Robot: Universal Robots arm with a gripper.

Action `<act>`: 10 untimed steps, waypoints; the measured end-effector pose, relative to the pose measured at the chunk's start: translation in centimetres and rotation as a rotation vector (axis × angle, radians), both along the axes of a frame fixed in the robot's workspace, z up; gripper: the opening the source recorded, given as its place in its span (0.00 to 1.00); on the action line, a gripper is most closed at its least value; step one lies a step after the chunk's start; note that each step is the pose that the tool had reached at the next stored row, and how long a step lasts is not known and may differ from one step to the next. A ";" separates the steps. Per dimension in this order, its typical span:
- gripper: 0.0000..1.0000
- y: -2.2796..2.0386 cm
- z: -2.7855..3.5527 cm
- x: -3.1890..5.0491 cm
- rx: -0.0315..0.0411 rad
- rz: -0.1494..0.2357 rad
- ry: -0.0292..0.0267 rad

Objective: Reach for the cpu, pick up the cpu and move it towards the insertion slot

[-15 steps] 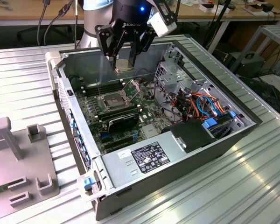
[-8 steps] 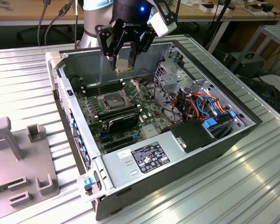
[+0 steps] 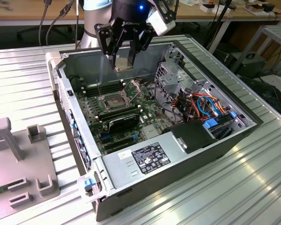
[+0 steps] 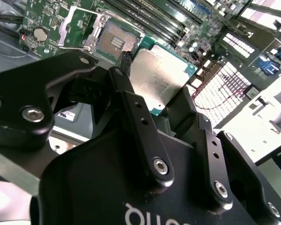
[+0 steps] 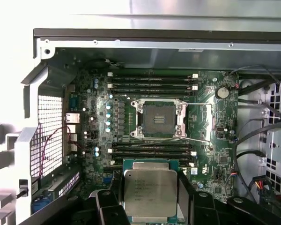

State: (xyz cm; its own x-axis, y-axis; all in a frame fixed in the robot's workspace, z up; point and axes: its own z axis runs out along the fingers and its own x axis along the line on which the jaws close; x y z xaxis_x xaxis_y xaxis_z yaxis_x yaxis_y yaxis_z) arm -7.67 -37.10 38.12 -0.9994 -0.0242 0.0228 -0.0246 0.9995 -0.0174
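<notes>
Gripper state: we see the gripper point(image 3: 125, 60) pinching the cpu point(image 5: 150, 192) between its two black fingers point(image 4: 131, 110), one on each opposite edge.
Cpu location: held in the air above the open computer case point(image 3: 215, 140), over the motherboard point(image 5: 84, 117) and not touching it.
Cpu orientation: in the first wrist view its silver-beige face is turned to the camera; the chip is square, so we note no long axis. It is held flat, roughly level.
Cpu relative to insertion slot: in both wrist views the insertion slot point(image 5: 159, 119) lies just beyond the cpu, apart from it, its frame open and dark centre exposed.
Count: we count one cpu, one insertion slot, one gripper.
Memory slots point(image 5: 152, 82): long black rows lie on both sides of the insertion slot; exact number unclear.
</notes>
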 end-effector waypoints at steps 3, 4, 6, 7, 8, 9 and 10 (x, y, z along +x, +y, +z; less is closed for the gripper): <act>0.55 0.59 -0.19 0.00 0.0001 0.014 -0.0079; 0.55 0.88 -0.28 0.00 0.0000 0.018 -0.0114; 0.55 1.41 -0.43 0.00 -0.0001 0.026 -0.0176; 0.55 1.62 -0.48 0.01 -0.0001 0.028 -0.0202; 0.55 1.94 -0.56 0.01 -0.0001 0.031 -0.0249; 0.55 2.35 -0.65 0.03 0.0000 0.035 -0.0314; 0.55 2.76 -0.75 0.07 -0.0002 0.038 -0.0356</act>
State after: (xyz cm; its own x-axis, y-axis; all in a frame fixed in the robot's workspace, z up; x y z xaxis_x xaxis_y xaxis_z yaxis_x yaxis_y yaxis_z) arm -7.59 -34.34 37.37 -0.9980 -0.0625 -0.0128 -0.0623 0.9979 -0.0191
